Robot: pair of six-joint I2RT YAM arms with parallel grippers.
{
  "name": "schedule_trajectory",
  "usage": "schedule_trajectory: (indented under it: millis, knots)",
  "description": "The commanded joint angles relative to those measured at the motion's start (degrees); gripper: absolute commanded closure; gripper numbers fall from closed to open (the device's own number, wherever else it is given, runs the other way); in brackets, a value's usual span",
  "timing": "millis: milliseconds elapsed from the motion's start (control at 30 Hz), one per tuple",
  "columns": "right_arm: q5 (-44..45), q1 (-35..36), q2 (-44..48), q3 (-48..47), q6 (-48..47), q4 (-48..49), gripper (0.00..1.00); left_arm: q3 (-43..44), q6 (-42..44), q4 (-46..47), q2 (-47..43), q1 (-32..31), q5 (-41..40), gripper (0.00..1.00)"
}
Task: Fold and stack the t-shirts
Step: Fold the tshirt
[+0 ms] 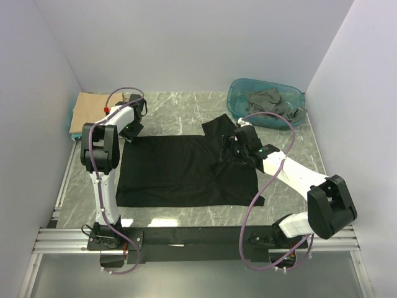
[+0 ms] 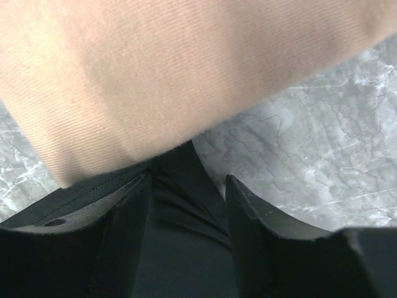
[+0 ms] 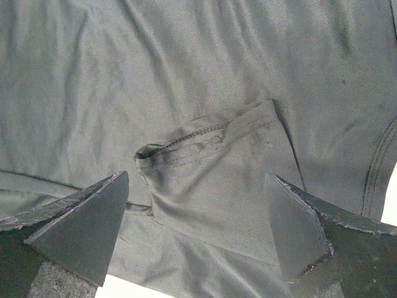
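Across the middle of the top view, the black t-shirt (image 1: 180, 171) lies spread flat. At its upper-left corner my left pincer (image 1: 131, 130) straddles the cloth, though I cannot tell if it pinches; my right pincer (image 1: 228, 149) hangs spread wide over its upper-right side.

A black t-shirt (image 1: 173, 174) and tan t-shirt (image 1: 90, 108) accompany a teal tub (image 1: 235, 103).

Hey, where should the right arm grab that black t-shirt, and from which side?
Grip the stitched sleeve hem of the black t-shirt, probably from straight above: it lies doubled and raised on the flat body, between the right gripper's open jaws.
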State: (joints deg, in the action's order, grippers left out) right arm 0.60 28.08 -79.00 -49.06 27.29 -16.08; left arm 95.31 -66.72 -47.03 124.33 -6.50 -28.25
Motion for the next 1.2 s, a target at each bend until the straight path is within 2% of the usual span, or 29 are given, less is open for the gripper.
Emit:
schedule_trajectory:
  millis: [0,133,167,200,267,567,767,800,1033,1067,1167]
  knots:
    - [0.4,-0.5,0.7,0.3,-0.7,1.7,0.05,-2.1,0.0,-1.8,-0.2,0.1,2.2,0.45]
    - [0.9,-0.6,0.0,-0.5,-0.8,1.8,0.05,-2.8,0.0,-2.5,-1.4,0.1,2.2,0.52]
    - [1.2,-0.6,-0.2,-0.7,-0.9,1.8,0.05,-2.8,0.0,-2.5,-1.5,0.1,2.2,0.57]
    - [1.3,-0.6,-0.4,-1.1,-0.9,1.9,0.05,-3.1,-0.1,-2.7,-1.8,0.0,2.3,0.69]
    - [1.5,-0.5,-1.0,-1.8,-0.8,1.9,0.05,-4.2,-0.3,-2.5,-2.8,-0.1,2.1,0.75]
    - [2.8,-0.7,-4.2,-7.3,-1.7,0.4,0.05,-4.0,-0.8,-3.9,-4.3,-0.5,0.2,0.83]
    - [9.1,-1.0,-11.4,-19.0,-4.7,-3.5,0.04,-3.4,-0.2,-3.1,-6.2,-1.4,-0.3,0.93]
    - [9.8,-1.1,-14.7,-22.7,-5.3,-4.0,0.05,-3.5,-0.1,-3.1,-6.5,-1.5,-0.5,0.99]
    - [15.3,-1.4,-30.9,-40.9,-7.4,-7.2,0.05,-5.6,1.7,0.0,-9.8,-2.1,0.3,0.99]
    - [15.7,-1.4,-33.3,-46.9,-7.6,-8.4,0.05,-5.9,1.9,0.4,-10.1,-2.1,0.7,0.99]
    - [16.1,-1.5,-41.9,-57.2,-9.5,-11.0,0.05,-7.2,2.5,1.8,-11.0,-2.2,1.5,0.99]
